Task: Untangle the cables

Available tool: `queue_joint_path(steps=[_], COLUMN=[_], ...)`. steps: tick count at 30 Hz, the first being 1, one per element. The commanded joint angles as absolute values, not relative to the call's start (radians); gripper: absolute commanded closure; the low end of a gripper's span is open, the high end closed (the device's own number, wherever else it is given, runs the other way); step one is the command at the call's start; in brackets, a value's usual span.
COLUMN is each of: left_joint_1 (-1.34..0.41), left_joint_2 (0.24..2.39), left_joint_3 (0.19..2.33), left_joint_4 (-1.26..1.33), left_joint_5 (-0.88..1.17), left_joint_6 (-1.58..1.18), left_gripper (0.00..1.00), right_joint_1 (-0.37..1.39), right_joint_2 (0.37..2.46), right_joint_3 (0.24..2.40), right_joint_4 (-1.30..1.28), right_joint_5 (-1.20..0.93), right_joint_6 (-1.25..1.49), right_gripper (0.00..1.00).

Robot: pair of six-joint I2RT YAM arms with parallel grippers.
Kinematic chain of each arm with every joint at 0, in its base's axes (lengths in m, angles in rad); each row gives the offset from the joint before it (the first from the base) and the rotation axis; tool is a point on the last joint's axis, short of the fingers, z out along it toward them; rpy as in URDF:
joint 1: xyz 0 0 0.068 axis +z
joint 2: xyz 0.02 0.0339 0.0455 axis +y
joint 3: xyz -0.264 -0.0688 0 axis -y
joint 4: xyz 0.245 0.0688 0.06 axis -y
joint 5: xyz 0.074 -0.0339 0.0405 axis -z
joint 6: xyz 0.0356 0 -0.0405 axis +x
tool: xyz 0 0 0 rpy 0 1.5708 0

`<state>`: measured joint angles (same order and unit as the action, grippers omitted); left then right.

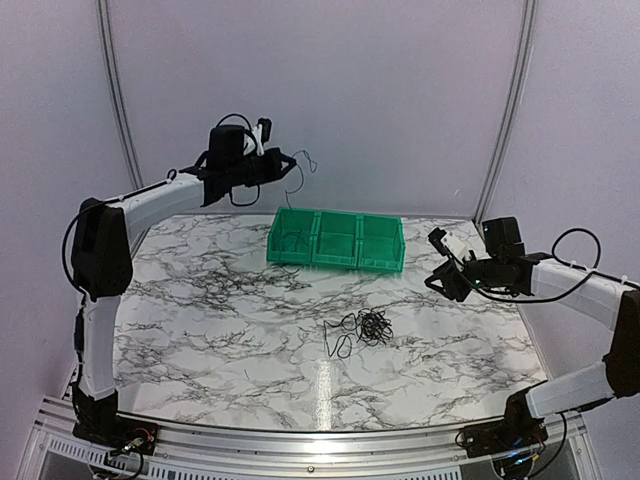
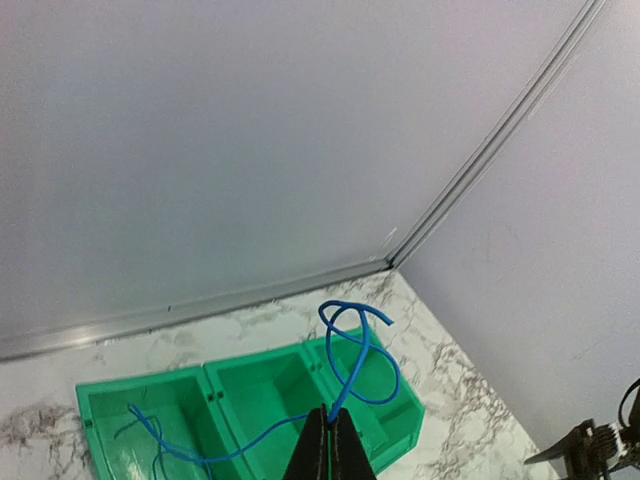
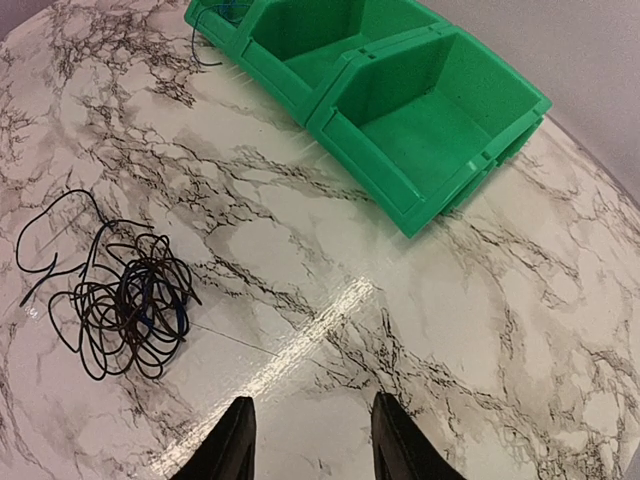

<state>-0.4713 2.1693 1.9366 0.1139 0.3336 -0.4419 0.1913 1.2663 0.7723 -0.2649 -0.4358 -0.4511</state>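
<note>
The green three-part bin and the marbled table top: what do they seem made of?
The green three-part bin looks like moulded plastic, slightly glossy: uniform colour, thin walls. The white, grey-veined table top looks like glossy marble-pattern laminate, perhaps stone: it mirrors a light streak.

Glossy marble-look tabletop [image 3: 450, 300]; smooth green plastic bins [image 3: 400, 200]; matt black cables [image 3: 130, 300]; smooth-sheathed blue cable [image 2: 350, 306].

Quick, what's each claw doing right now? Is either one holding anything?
The left gripper: closed, pinching the blue cable above the green bins.
The right gripper: open, holding nothing.
</note>
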Motion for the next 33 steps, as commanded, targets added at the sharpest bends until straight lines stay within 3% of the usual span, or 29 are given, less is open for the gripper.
queue_joint_path(steps=[1, 9, 19, 27, 33], left_joint_1=[-0.471, -0.471, -0.473, -0.523, -0.523], left_joint_2=[2.062, 2.035, 2.130, 1.969, 2.011], left_joint_3=[2.055, 2.161, 2.315, 2.013, 2.008], left_joint_4=[0.100, 0.078, 0.107, 0.182, 0.176], left_joint_5=[0.306, 0.189, 0.245, 0.203, 0.151], left_joint_6=[-0.455, -0.411, -0.475, -0.332, -0.280], left_gripper=[1.00, 1.00, 1.00, 1.00, 1.00], right_joint_1=[0.181, 0.181, 0.181, 0.181, 0.181], right_joint_2=[1.275, 1.272, 1.295, 1.320, 1.322], right_joint_3=[0.781, 0.787, 0.793, 0.794, 0.795], right_joint_4=[-0.252, -0.252, -0.256, -0.255, -0.256], right_joint_5=[-0.417, -0.408, -0.406, -0.406, -0.385], right_joint_6=[-0.466, -0.465, -0.471, -0.485, -0.492], right_gripper=[0.60, 0.59, 0.59, 0.59, 0.59])
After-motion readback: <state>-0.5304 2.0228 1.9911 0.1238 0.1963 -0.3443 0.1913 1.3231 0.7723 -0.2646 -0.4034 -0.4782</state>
